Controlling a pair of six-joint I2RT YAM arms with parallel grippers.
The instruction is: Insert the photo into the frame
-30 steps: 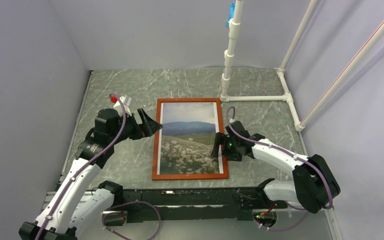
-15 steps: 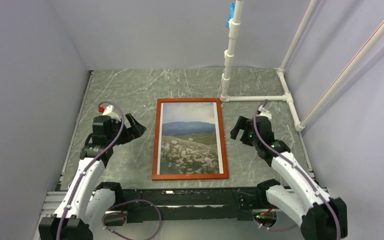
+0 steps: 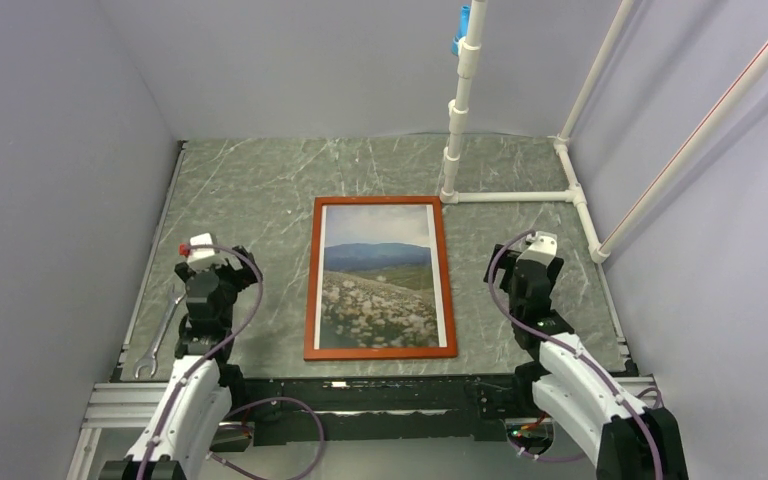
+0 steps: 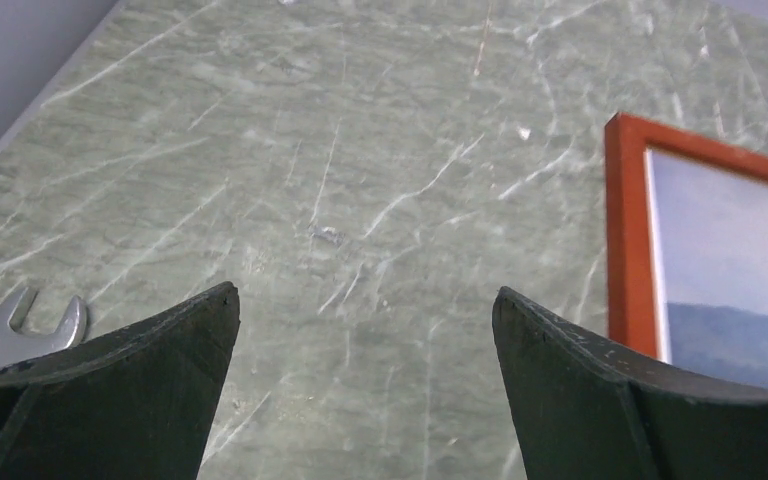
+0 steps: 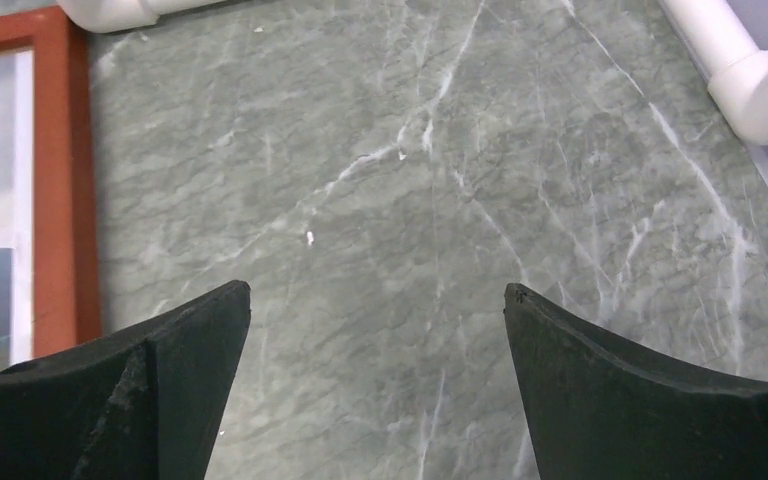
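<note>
Orange-brown frame (image 3: 310, 300) lies flat on your desk (image 3: 260, 180), photo (image 3: 378, 270) inside it.
Your left hand (image 4: 365, 293) and right hand (image 5: 377, 288) hang spread wide, empty, either side of it.

No legible txt, labels, brands or nos. anywhere in any view.

Left wrist view: the frame (image 4: 628, 230) and the photo (image 4: 730, 250) run off the right edge, with only one corner showing. A wrench (image 4: 30, 322) shows just its open head; the handle is hidden behind a finger of the left claw (image 4: 365, 295). Right wrist view, past the right claw (image 5: 377, 290): the frame is cropped at the left edge and a white pipe (image 5: 750, 85) at the right. From above, both sets of jaws are too small to read.
</note>
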